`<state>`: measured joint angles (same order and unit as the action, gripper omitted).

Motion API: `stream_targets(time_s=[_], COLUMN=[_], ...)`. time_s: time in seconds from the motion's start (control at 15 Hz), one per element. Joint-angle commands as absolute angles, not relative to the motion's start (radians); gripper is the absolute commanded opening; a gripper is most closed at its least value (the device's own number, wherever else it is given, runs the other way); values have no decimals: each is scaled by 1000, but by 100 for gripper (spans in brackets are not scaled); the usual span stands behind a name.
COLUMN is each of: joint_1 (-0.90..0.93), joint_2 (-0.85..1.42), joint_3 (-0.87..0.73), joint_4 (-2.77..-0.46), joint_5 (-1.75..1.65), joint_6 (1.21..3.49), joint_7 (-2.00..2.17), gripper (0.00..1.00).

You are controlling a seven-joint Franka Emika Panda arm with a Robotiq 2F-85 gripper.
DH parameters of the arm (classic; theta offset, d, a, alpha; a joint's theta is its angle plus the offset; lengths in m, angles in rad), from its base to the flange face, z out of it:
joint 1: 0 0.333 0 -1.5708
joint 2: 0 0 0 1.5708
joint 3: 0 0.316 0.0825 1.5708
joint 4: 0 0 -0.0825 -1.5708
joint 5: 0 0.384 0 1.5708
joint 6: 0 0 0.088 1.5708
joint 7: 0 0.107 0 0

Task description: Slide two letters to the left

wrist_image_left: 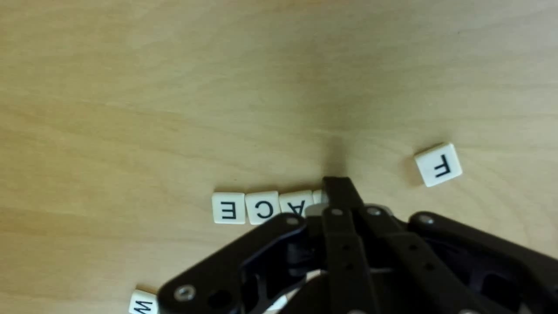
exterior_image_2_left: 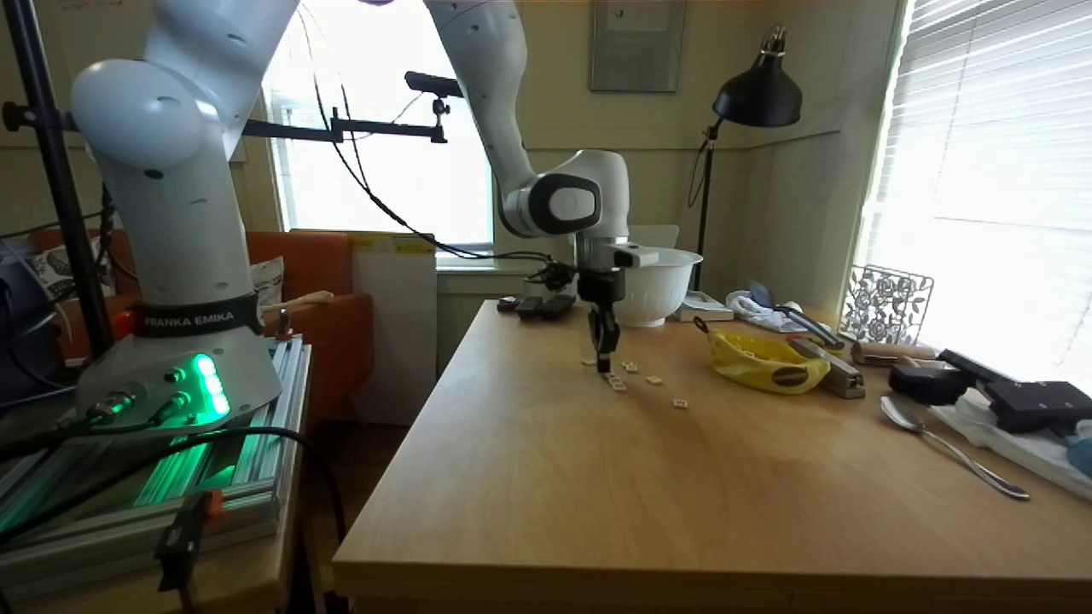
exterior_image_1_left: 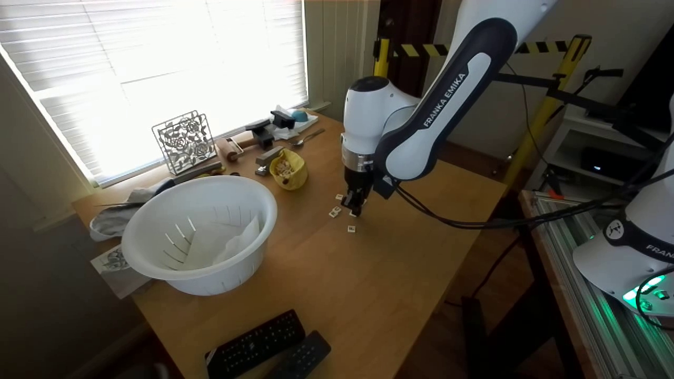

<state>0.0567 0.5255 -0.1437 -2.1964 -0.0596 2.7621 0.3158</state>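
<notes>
Wrist view: square off-white E tile [wrist_image_left: 229,208], C tile [wrist_image_left: 262,207] and A tile [wrist_image_left: 296,203], printed in black, sit nearly edge to edge on the pale wooden table [wrist_image_left: 130,109]; a fourth, mostly hidden tile [wrist_image_left: 318,196] comes next at your black two-finger gripper [wrist_image_left: 354,194]. White F tile [wrist_image_left: 438,165] lies well apart. Judged risk: push along the row and the tiles may all travel, not just two; push off-centre and the row likely buckles. Tips too high could ride over a tile; too low, you scrape wood. End effector: fingers together, no gap seen, nothing visibly held. Tips overlap the fourth tile; you cannot confirm contact.
</notes>
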Motion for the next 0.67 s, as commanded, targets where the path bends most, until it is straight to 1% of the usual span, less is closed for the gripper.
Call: stream_targets(time_s=[0.0,0.6], joint_1=[51,58], joint_2=[543,537], joint_3=[-131,-77], joint_4=[-2200,-2225], joint_5=[-26,-15], joint_6=[2780,2773], joint_7=[304,287], gripper=[0,0])
